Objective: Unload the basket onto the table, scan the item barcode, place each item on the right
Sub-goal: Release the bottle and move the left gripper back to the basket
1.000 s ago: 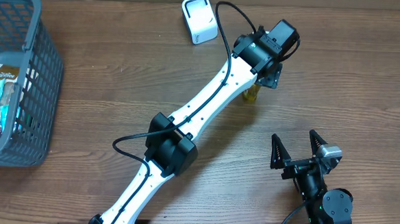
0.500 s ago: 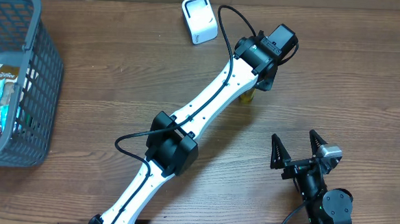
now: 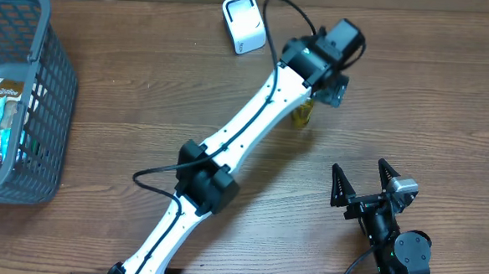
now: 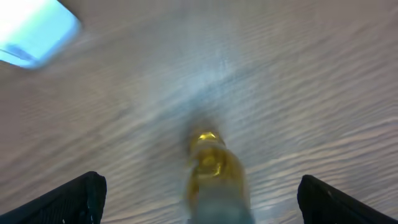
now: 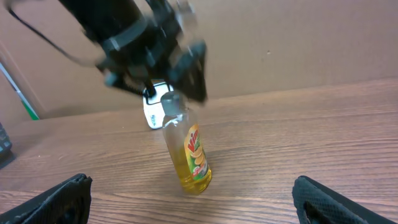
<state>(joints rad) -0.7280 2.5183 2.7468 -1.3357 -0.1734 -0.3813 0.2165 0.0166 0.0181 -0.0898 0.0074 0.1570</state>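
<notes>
Wood table (image 3: 448, 97): bottle (image 3: 302, 115) stands upright near scanner (image 3: 244, 24), L gripper (image 4: 200, 196) spread wide over its cap w/o clamping, prob. just released it and rising away, R gripper (image 3: 360, 168) open, idle well apart.

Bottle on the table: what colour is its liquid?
The bottle holds yellow liquid; the right wrist view shows it best.

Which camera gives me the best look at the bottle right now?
Right wrist: the bottle stands in side view, label showing. Overhead shows only a yellow sliver beside the left arm. Left wrist sees it from above, blurred.
</notes>
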